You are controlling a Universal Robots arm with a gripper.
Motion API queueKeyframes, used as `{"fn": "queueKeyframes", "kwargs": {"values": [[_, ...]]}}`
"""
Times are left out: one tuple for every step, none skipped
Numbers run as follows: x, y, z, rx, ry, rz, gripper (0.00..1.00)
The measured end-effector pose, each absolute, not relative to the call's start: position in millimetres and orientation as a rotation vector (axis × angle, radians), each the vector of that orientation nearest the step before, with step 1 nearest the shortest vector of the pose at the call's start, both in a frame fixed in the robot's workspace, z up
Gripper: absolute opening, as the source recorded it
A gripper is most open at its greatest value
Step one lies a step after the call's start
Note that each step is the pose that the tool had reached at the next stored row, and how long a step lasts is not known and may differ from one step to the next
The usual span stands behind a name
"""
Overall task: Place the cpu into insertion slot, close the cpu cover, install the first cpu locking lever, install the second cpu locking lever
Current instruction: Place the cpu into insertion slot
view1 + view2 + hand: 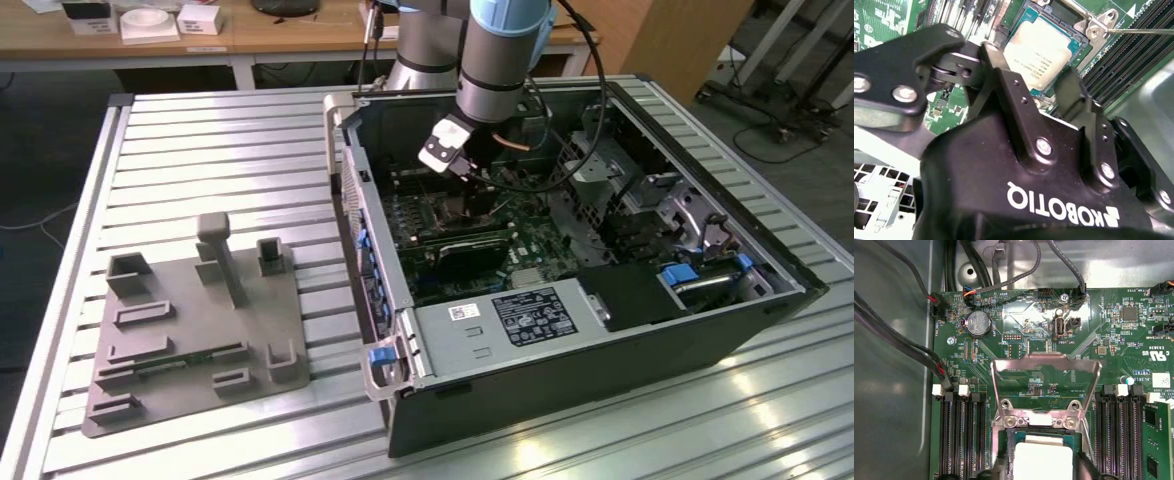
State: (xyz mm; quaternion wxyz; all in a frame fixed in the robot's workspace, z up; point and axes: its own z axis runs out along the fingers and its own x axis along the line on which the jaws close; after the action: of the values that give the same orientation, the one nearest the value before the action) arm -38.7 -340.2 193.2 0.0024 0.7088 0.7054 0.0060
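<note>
Well apart from the insertion slot (1004, 422), toward the exterior view's left, the grey fixture plate (200, 330) sits on the slatted table (200, 150) and gives you no trouble. Move across to the open computer case (587, 330). The gripper (1030, 70) is down inside it, directly over the slot, and the cpu (1041, 50) lies face up within the slot's rim.

You can tell from these views that the gripper does not have hold of the chip. Here is your main risk: if it grips and rises, it likely drags the cpu askew across the slot's contacts.

The cpu cover (1046, 361) stands raised at one edge of the slot, and a knock from the wrist could drop it onto the tool. Just beside the slot, the locking lever (1139, 31) sticks out free. The black cable (598, 100) looping off the arm above the slot could snag on it.
</note>
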Motion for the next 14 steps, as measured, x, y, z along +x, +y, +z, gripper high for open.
{"fn": "queueKeyframes", "kwargs": {"values": [[-38.7, -340.2, 193.3, 2.223, 2.213, 0.018, 0.6], [-38.7, -340.3, 193.3, 2.223, 2.213, 0.018, 0.6], [-38.7, -340.2, 193.2, 2.223, 2.213, 0.019, 0.6], [-38.7, -340.2, 193.2, 2.223, 2.213, 0.019, 0.54], [-38.7, -340.2, 193.2, 2.222, 2.214, 0.019, 0.54], [-38.7, -340.2, 193.2, 2.221, 2.215, 0.019, 0.54], [-38.8, -340.2, 193.2, 2.219, 2.217, 0.019, 0.54], [-39.1, -340.2, 193.2, 2.218, 2.218, 0.019, 0.54], [-39.4, -340.1, 193.3, 2.217, 2.219, 0.019, 0.54], [-39.5, -340.2, 193.6, 2.217, 2.219, 0.019, 0.54], [-39.6, -340.2, 193.9, 2.217, 2.219, 0.02, 0.54], [-39.6, -340.2, 194.1, 2.217, 2.219, 0.02, 0.54], [-39.7, -340.3, 194.1, 2.217, 2.219, 0.02, 0.54], [-39.7, -340.3, 194.2, 2.217, 2.219, 0.019, 0.54]]}}
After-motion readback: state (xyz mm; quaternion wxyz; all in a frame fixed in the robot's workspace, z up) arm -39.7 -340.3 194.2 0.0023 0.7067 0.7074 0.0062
